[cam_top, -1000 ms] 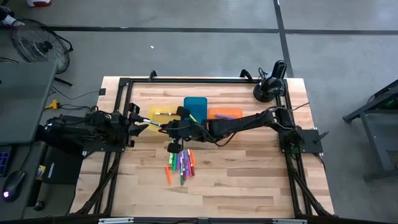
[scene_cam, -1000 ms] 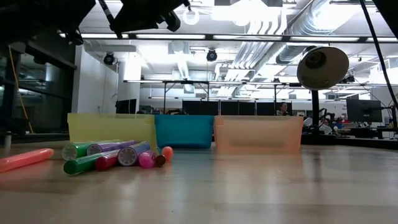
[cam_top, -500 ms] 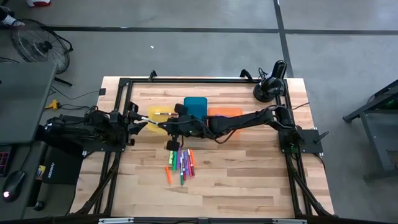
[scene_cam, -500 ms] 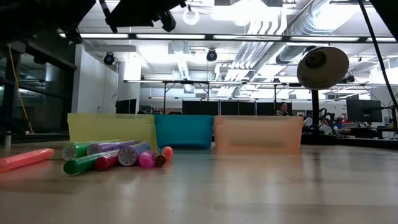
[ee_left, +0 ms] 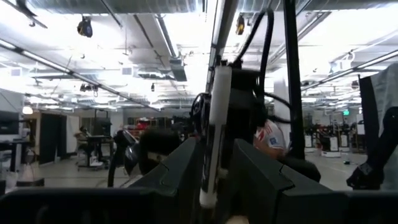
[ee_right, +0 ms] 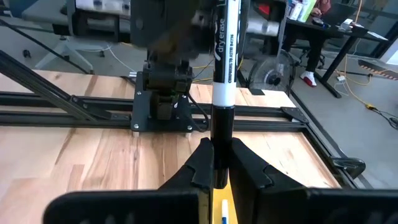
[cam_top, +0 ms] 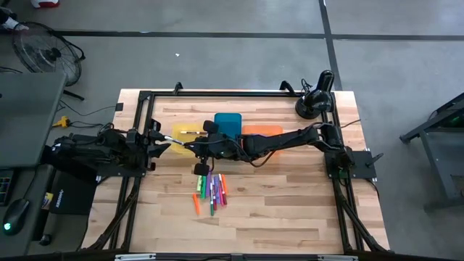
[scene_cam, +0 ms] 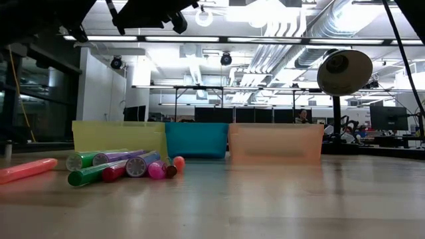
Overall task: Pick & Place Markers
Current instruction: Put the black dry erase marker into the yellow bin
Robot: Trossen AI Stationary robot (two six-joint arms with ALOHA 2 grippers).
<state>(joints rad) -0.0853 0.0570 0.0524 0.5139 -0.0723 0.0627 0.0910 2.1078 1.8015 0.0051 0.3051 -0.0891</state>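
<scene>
A white dry-erase marker (ee_right: pixel 224 43) with a dark end is held in the air between my two grippers, above the yellow tray's left edge. My left gripper (cam_top: pixel 168 143) is part open around one end and my right gripper (cam_top: pixel 190 147) is shut on the other. The left wrist view shows the same marker (ee_left: pixel 213 124) upright between my left fingers. Several more markers (cam_top: pixel 211 190) in mixed colours lie flat in a loose pile, which also shows in the low view (scene_cam: pixel 126 166). A lone orange marker (scene_cam: pixel 26 170) lies apart from it. My left gripper has the marker's white barrel (ee_left: pixel 210 168) between its two part-open fingers, which lie across it and come level from the table's left. The marker is lifted clear. My right gripper pinches the marker's dark end (ee_right: pixel 222 140) between its two fingers (ee_right: pixel 202 158), coming level from the table's right. The white barrel sticks out beyond the fingertips toward my left gripper.
Three trays stand in a row behind the pile: yellow (scene_cam: pixel 119 136), blue (scene_cam: pixel 196 138) and orange (scene_cam: pixel 275 143). A black desk lamp (cam_top: pixel 313 101) sits at the table's far right corner. Bare wood lies toward the near edge and the right.
My right gripper has moved a little toward the table's left, closing in on my left gripper and the marker, and has then kept still. The markers on the table have not moved.
</scene>
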